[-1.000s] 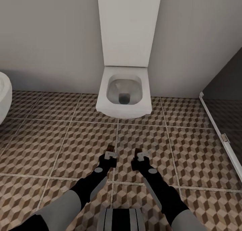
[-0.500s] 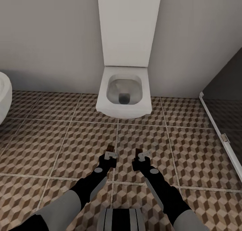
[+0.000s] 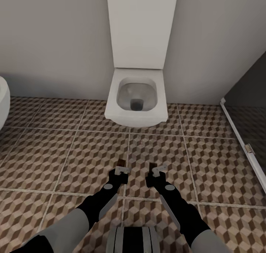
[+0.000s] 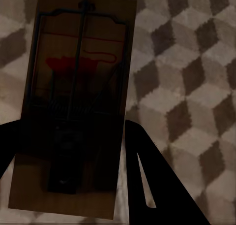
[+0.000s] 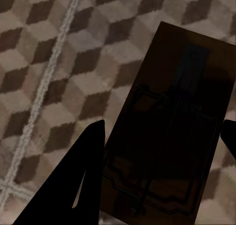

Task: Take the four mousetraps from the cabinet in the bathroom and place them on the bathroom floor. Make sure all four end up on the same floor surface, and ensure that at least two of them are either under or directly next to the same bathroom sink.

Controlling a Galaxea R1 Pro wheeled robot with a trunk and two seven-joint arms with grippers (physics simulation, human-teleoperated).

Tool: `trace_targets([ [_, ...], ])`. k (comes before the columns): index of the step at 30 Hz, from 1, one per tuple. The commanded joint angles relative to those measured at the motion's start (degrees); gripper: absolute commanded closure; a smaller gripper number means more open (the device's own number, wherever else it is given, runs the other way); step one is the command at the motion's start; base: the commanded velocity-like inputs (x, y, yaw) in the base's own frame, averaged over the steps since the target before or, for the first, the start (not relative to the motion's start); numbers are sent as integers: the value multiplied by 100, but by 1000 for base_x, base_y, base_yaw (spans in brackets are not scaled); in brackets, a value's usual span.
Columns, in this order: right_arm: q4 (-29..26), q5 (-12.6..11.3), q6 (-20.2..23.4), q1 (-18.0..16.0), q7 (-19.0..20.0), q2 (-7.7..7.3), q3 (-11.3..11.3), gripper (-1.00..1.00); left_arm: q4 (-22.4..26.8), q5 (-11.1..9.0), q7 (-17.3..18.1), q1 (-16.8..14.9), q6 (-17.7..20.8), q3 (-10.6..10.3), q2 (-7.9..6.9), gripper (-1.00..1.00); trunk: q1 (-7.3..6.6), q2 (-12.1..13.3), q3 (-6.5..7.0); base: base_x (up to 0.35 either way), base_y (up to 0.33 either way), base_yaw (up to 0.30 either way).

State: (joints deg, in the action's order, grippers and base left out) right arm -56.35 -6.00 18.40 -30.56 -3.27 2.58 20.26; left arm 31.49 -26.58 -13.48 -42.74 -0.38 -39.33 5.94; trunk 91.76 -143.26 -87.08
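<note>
Both arms reach down over the bathroom floor (image 3: pixel 66 153) in front of a toilet. My left gripper (image 3: pixel 121 169) is shut on a mousetrap (image 3: pixel 121 162), a small brown plate poking past its tip. The left wrist view shows that mousetrap (image 4: pixel 73 102) close up, with wire parts and a red mark, clamped between black fingers (image 4: pixel 157 185). My right gripper (image 3: pixel 157 170) is shut on a second mousetrap (image 3: pixel 152 166). In the right wrist view this dark mousetrap (image 5: pixel 172 131) sits between the fingers (image 5: pixel 78 176) above the cube-patterned tiles (image 5: pixel 44 48). The cabinet is out of view.
A white wall-hung toilet (image 3: pixel 136 101) with a tall white cistern panel (image 3: pixel 142 28) stands straight ahead. A rounded white fixture (image 3: pixel 3 98) cuts in at the left edge. A dark glass shower panel (image 3: pixel 251 109) with a pale frame borders the right.
The whole view has shifted slightly and the toilet looks a little larger and higher. Both grippers stay in the same place in the picture, still clamped on their mousetraps.
</note>
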Motion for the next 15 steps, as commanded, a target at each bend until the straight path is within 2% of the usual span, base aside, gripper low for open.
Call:
trace_targets([
  [1,-8,-59,23,-3,-33,-3,13,100,6,-32,-55,-6,2,-48,-5,100,1,-3,-26,0,0,0],
  [11,-8,-59,23,-3,-33,-3,13,100,6,-32,-54,-6,2,-48,-5,100,27,-16,-248,0,0,0],
  [15,-8,-59,23,-3,-40,-3,13,100,6,-32,-54,-6,2,-48,-5,100,27,-16,-248,0,0,0],
])
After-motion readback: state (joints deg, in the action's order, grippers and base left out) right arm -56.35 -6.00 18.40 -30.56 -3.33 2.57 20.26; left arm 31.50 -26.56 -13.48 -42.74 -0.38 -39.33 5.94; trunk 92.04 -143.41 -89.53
